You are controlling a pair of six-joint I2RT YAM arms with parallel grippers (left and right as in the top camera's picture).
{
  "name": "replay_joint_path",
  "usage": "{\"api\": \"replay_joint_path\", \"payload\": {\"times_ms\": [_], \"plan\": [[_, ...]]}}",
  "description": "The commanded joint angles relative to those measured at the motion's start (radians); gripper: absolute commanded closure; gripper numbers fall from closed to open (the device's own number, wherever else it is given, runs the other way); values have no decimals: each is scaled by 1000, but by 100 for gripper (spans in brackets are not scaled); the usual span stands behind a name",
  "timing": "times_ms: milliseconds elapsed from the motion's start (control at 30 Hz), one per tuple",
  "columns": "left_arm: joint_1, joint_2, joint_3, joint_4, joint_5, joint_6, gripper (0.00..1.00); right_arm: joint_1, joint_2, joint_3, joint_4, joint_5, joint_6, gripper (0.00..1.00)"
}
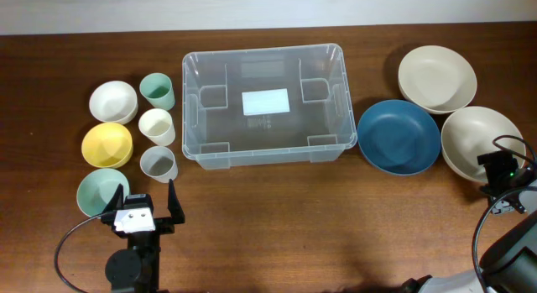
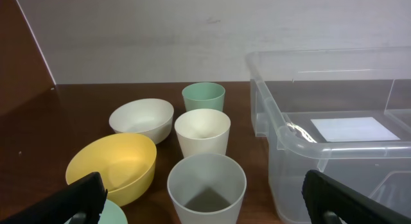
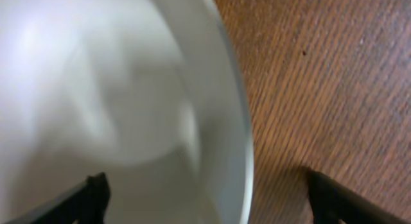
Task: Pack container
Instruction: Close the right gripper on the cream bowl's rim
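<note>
The container (image 1: 190, 108), a large clear plastic bin with a white label on its base, stands empty at the table's middle; its near corner (image 2: 286, 135) shows in the left wrist view. My left gripper (image 1: 145, 202) hovers open in front of the cups, and the grey cup (image 2: 207, 185) stands just beyond its spread fingers. My right gripper (image 1: 502, 170) is open at the near rim of the off-white bowl (image 1: 474, 138). It straddles that rim (image 3: 241, 153), one finger over the bowl's inside and the other over the wood.
Left of the bin stand a white bowl (image 1: 113, 101), a yellow bowl (image 1: 107, 144), a pale green bowl (image 1: 99, 190), a green cup (image 1: 157, 91), a cream cup (image 1: 157, 126) and the grey cup (image 1: 159, 164). On the right lie a blue bowl (image 1: 398, 136) and another off-white bowl (image 1: 436, 78).
</note>
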State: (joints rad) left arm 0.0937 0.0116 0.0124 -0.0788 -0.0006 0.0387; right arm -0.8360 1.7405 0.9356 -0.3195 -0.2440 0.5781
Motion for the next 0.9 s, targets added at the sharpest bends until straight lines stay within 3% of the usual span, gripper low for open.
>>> {"api": "replay_joint_path", "payload": {"times_ms": [0,100,367,867], "plan": [[1,-6,-3,-5,3,15,0,4,16,15,8,11,7,17],[1,-6,-3,-5,4,15,0,4,16,15,15,13,8,28],[1,-6,-3,-5,3,15,0,4,16,15,21,21,26,45],[1,-6,-3,-5,3,15,0,4,18,15,26,92,33,44]]}}
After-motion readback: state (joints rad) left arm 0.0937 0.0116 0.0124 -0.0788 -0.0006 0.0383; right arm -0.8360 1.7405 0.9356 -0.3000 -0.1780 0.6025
